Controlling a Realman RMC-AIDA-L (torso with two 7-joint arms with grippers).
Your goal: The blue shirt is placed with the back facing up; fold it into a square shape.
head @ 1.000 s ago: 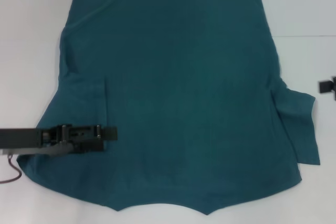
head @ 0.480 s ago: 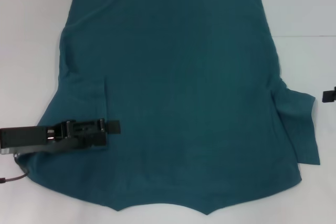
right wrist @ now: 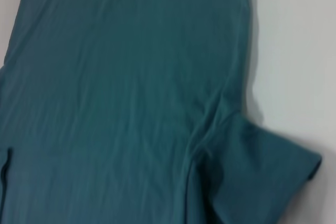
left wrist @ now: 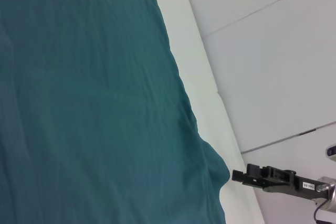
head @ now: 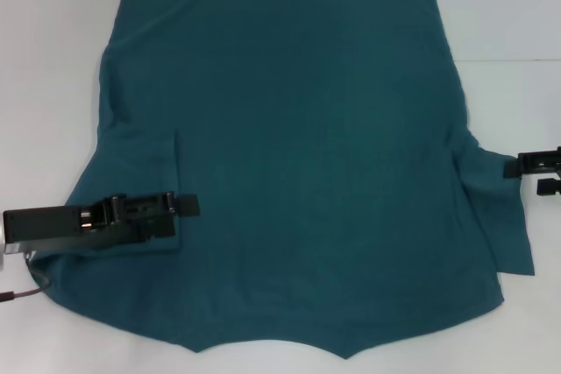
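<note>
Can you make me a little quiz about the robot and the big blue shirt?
1. True or false: the left sleeve of the blue shirt is already folded in over the body.
2. Which gripper is over the shirt's cloth? A) left gripper B) right gripper C) neither
3. Fill in: the right sleeve lies spread out on the white ____.

Key: 1 true. 2 A; the right gripper is only at the sleeve's edge. 3 table.

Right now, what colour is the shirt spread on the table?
Plain dark teal-blue short-sleeved knit shirt, no print visible; clearest in the head view.
</note>
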